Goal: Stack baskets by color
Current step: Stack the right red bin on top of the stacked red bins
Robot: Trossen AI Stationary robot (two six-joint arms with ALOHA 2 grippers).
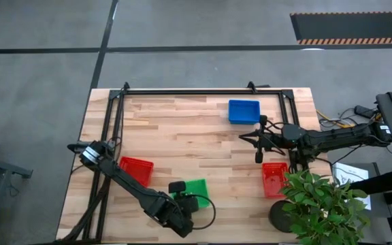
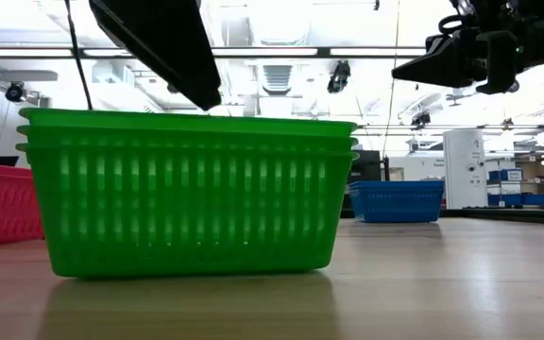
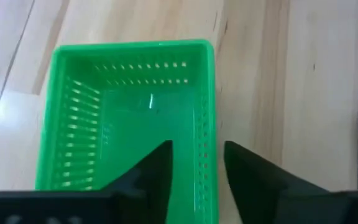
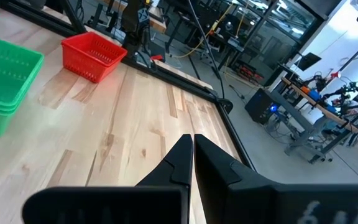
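Left tool astride green basket wall

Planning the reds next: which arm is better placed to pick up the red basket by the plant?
Right, probably. The right claw hangs shut between the blue basket and that red basket; the left claw is across the table at the green stack.

The high view looks steeply down from well above on the whole worktop, where the green stack sits toward six o'clock. The low view looks level across the boards from right beside that stack, which fills its near field, with the blue basket far behind. The left wrist view looks down closely into the green stack, and the right wrist view faces slantwise across the worktop, sharing the stack and a red basket.
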